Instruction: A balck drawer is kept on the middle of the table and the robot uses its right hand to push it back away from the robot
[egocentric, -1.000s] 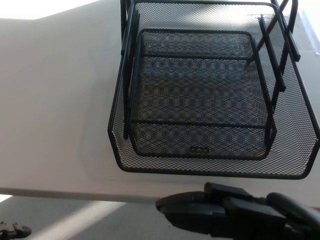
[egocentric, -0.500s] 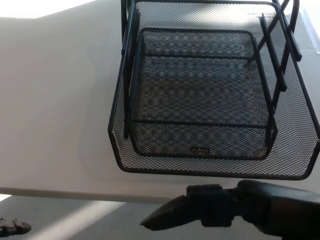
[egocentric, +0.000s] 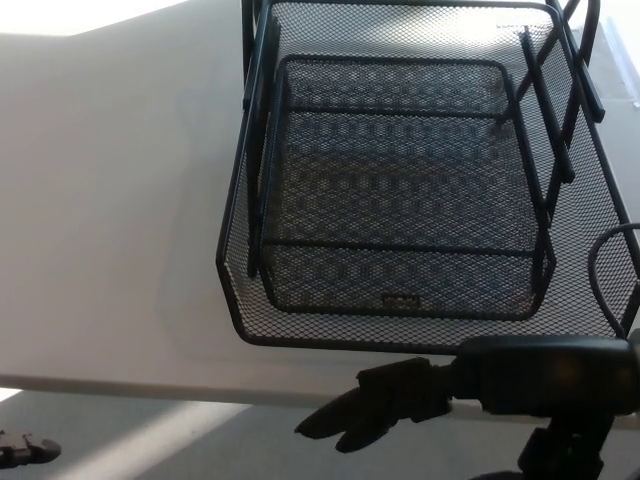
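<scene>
At the far lower left, a small black part (egocentric: 25, 452) juts in at the picture's edge, too little of it in view to tell what it is. The white table (egocentric: 110, 230) fills the left and middle, bare on that side, its near edge running across the lower part of the view above a grey floor (egocentric: 150, 440).

Right of centre sits the black drawer (egocentric: 420, 190), a large wire-mesh tray with a smaller one seen through it, in a frame with slanted bars on its right side. It stands on the table toward the near edge, its front rim just short of that edge, with a small label low on the smaller tray's front wall.

Below the front rim, the right hand (egocentric: 385, 400) reaches in from the right on a thick black forearm. Its fingers (egocentric: 330, 422) point leftward and downward, slightly spread, holding nothing, just off the table's near edge and not touching the drawer. A thin black cable (egocentric: 600, 262) loops over the drawer's right corner above the forearm.
</scene>
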